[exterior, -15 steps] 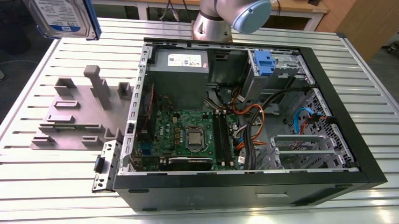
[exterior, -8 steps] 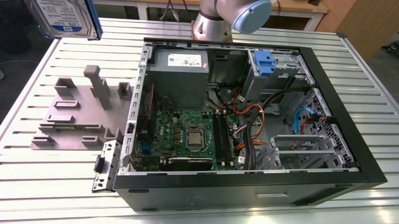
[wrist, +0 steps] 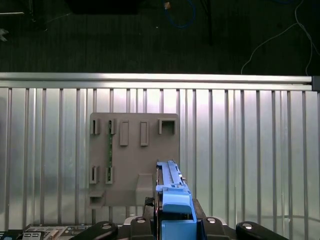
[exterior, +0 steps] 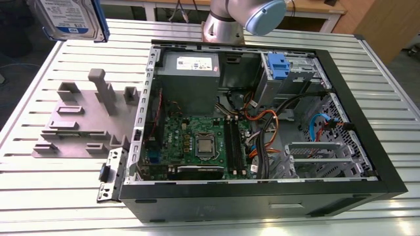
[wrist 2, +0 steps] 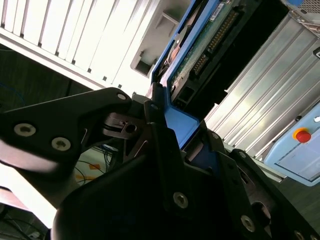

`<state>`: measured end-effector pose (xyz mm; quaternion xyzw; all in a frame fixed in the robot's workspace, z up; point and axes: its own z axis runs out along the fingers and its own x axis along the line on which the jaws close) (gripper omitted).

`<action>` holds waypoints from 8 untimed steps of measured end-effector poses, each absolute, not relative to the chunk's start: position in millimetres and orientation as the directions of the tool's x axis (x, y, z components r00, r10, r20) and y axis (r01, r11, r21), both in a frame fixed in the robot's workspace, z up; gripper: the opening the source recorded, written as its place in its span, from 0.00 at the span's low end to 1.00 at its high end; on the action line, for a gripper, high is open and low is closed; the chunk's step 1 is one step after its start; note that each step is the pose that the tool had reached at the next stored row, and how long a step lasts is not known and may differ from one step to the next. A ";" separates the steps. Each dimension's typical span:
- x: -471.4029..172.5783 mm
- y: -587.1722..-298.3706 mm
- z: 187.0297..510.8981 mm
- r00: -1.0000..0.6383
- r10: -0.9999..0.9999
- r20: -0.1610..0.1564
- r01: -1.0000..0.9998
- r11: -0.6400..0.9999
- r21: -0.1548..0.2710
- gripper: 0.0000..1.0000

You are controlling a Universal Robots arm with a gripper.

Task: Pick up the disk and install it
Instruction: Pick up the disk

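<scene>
Part-open gripper (wrist 2: 175, 125) clamping disk (exterior: 69, 18) by its blue carrier edge, high over grey fixture plate (wrist: 132, 150) on desk (exterior: 39, 196). Disk's long axis projecting straight out from gripper. Open computer case (exterior: 377, 147) well apart, toward the exterior view's right.

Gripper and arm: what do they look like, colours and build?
The gripper is matte black: angular linkage plates fastened with round silver screws. The arm, in the exterior view, is a silver-grey tube with a rounded pale-blue joint cap.
</scene>
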<state>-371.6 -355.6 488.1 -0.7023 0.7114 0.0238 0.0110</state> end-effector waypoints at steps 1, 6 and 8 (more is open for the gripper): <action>-371.3 -355.6 488.0 -0.013 -0.999 -0.049 -1.000 0.013 0.018 0.36; -367.9 -355.6 488.1 -0.013 -0.999 -0.049 -1.000 0.012 0.018 0.36; -367.2 -355.6 488.0 -0.013 -0.999 -0.049 -1.000 0.012 0.018 0.36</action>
